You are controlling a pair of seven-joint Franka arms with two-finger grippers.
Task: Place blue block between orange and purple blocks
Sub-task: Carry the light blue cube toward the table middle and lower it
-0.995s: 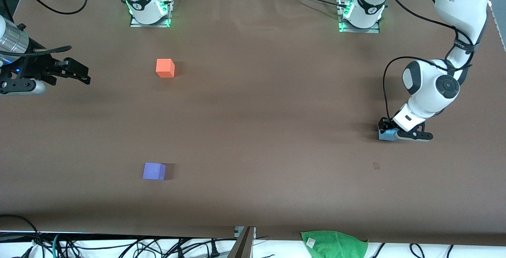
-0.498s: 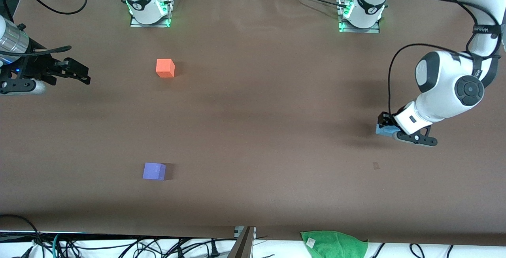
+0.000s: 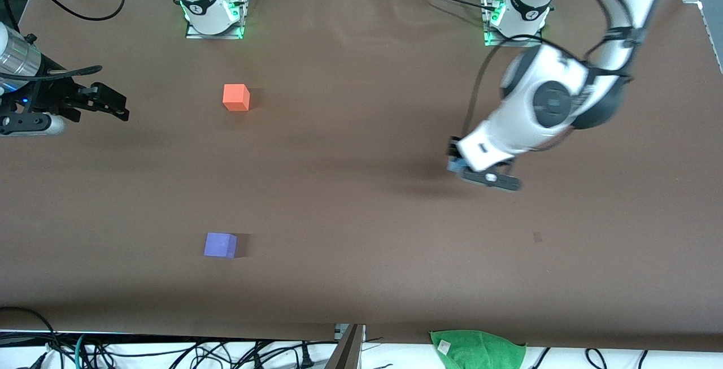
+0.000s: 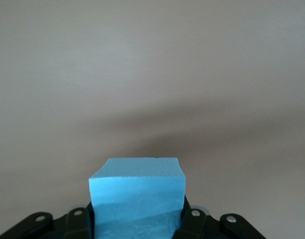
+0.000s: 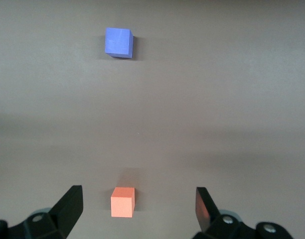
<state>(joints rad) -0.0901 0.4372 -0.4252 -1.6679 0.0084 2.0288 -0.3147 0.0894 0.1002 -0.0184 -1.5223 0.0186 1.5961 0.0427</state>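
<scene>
**Inspector A:** Starting at the right arm's end of the brown paper-covered table [image 3: 361, 199]. State of the right gripper [image 3: 116, 106]?

**Inspector B:** The right arm waits. Its black two-finger gripper hangs above the table edge, fingers spread wide apart with nothing between them; the right wrist view confirms the gap.

**Inspector A:** The fixed blocks?

**Inspector B:** A small bright orange matte cube [image 3: 236, 98] sits flat on the table, toward the robots' bases. A small violet-purple matte cube [image 3: 220, 245] of equal size sits well apart from it, nearer the front camera and roughly in line with it. The ground between them is bare brown surface. Both also show in the right wrist view: orange [image 5: 122, 202], purple [image 5: 118, 42].

**Inspector A:** And the task item?

**Inspector B:** The small light sky-blue matte cube [image 4: 137, 194] is pinched between the fingers of the left gripper [image 3: 471, 168], above the table at the left arm's end, well apart from the other two cubes. In the left wrist view its top face is flat and even, edges crisp, front face slightly textured; the black fingers press on two facing sides. In the front view only a sliver of blue [image 3: 455, 164] shows under the white wrist.

**Inspector A:** Anything else?

**Inspector B:** A crumpled green cloth [image 3: 477, 349] lies at the table edge nearest the front camera.
</scene>
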